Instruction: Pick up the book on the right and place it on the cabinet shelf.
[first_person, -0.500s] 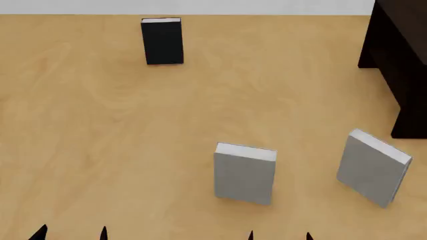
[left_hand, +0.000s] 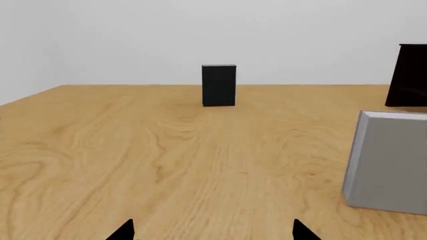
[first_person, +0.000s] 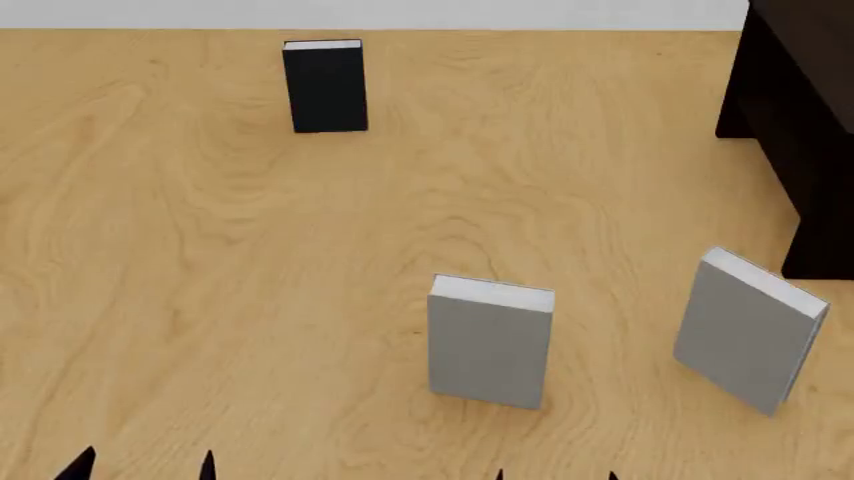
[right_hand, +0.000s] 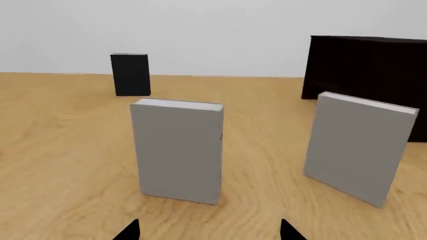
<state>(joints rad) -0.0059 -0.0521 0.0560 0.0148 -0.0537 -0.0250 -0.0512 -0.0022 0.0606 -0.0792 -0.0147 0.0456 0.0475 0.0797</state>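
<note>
Standing ahead-right of the open right tool (right_hand: 209, 231), the book (right_hand: 358, 146).

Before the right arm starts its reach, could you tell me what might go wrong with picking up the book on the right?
1. Two grey books stand near each other: the middle grey book could be taken instead of the book on the right.
2. The book stands upright and turned at an angle, so a nudge from the right gripper might topple it.
3. It stands close to the cabinet, leaving little room.

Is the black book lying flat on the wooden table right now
No, the black hardback book stands upright on the light wooden table, with its white page edges facing up at the top.
</note>
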